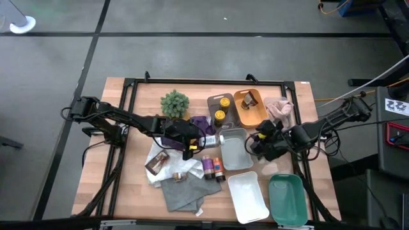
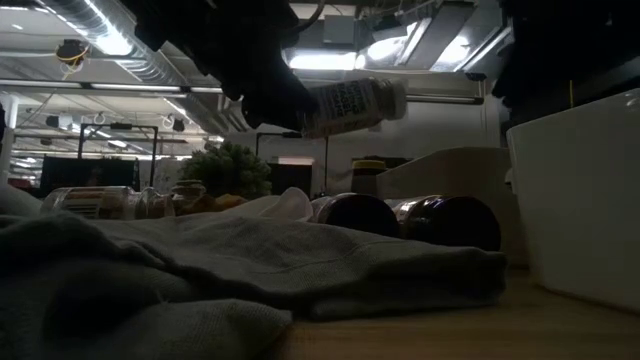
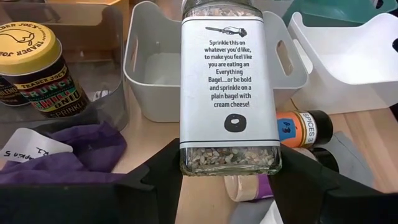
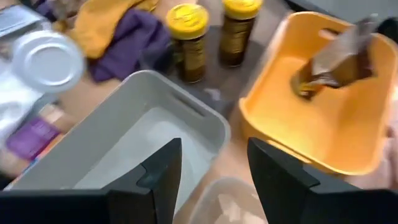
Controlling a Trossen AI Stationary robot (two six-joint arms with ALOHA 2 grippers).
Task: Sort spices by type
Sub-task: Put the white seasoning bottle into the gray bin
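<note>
The left gripper [image 1: 195,142] sits near the table centre, its fingers [image 3: 155,177] clamped on the base of a clear glass jar [image 3: 229,87] of bagel seasoning with a white printed label. The low view shows what the high view does not: the jar [image 2: 352,103] hangs tilted in the air, clear of the surface. The right wrist view shows its white cap [image 4: 46,60] end-on.

The right gripper [image 1: 257,142] hovers at 3 o'clock of the grey tray [image 1: 234,150], fingers [image 4: 158,171] parted and holding nothing.

Only the wrist views resolve labels: two yellow-topped tins [image 4: 188,37] stand in the dark tray [image 1: 219,107] at 12 o'clock of the grey tray, and a brown foil packet [image 4: 336,59] leans in the orange tray [image 1: 250,107]. Two short bottles [image 1: 213,168] lie at 6 o'clock of the left gripper, beside a grey cloth [image 1: 182,190].

The surface is a light wooden table [image 1: 96,172] with a white tray [image 1: 247,196] and a green tray [image 1: 286,199] at the near edge. The low view shows ceiling ducting and strip lights [image 2: 330,60] beyond.
</note>
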